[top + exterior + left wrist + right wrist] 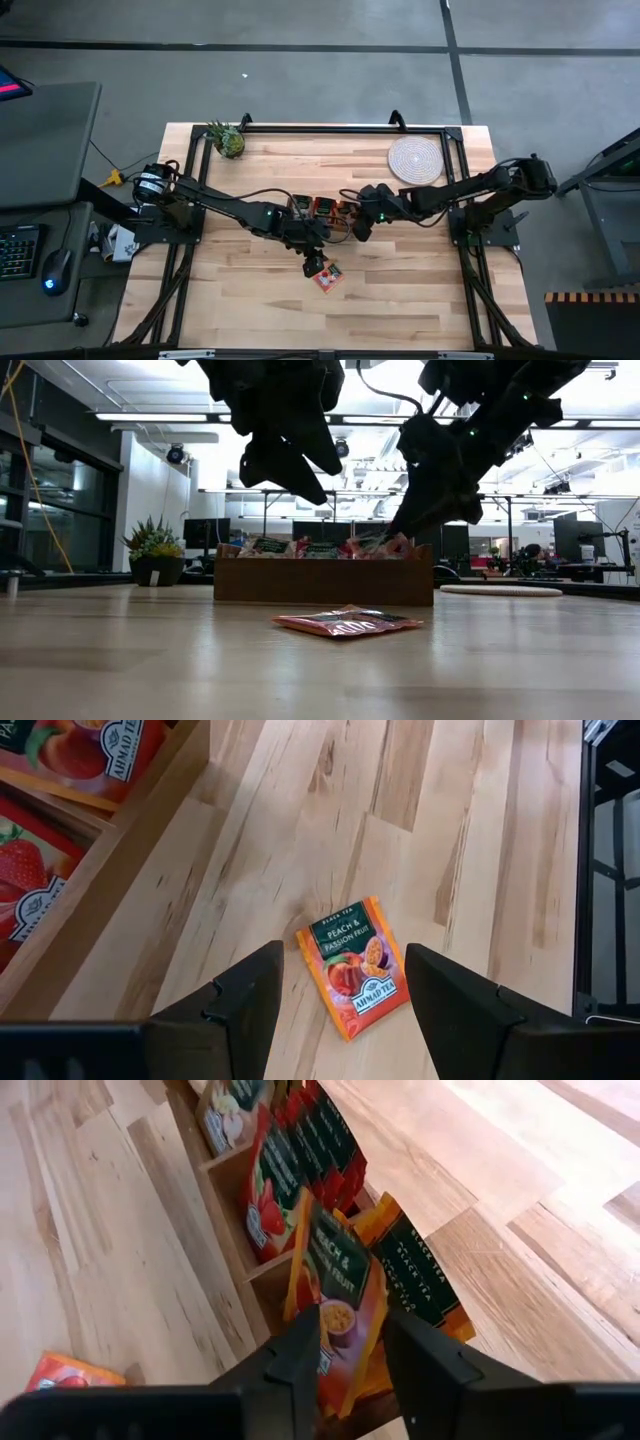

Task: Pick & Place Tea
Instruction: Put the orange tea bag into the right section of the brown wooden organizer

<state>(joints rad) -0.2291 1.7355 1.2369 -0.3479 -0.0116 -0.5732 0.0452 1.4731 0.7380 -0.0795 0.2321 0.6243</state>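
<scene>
A long wooden box (300, 203) stands mid-table with tea sachets upright in its compartments. One orange-red tea sachet (355, 970) lies flat on the table near the box (347, 622). My left gripper (345, 957) hovers open above it, one finger on either side, clear of it. My right gripper (352, 1342) is at the box's right end compartment (360, 230), open. An orange sachet (335, 1315) stands in that compartment, leaning on the sachets behind it, its upper edge between my right fingers. My right gripper comes slanting down from the table's right, with its fingers (300, 1355) on either side of the standing sachet's upper edge (330, 1295). Whether a finger still touches it I cannot tell. The sachet's lower end sits in the box compartment.
A round pale woven mat (414, 160) lies at the far right and a small potted plant (228, 140) at the far left. A black frame rail (320, 130) runs along the far edge. Bare wood lies toward the near edge.
</scene>
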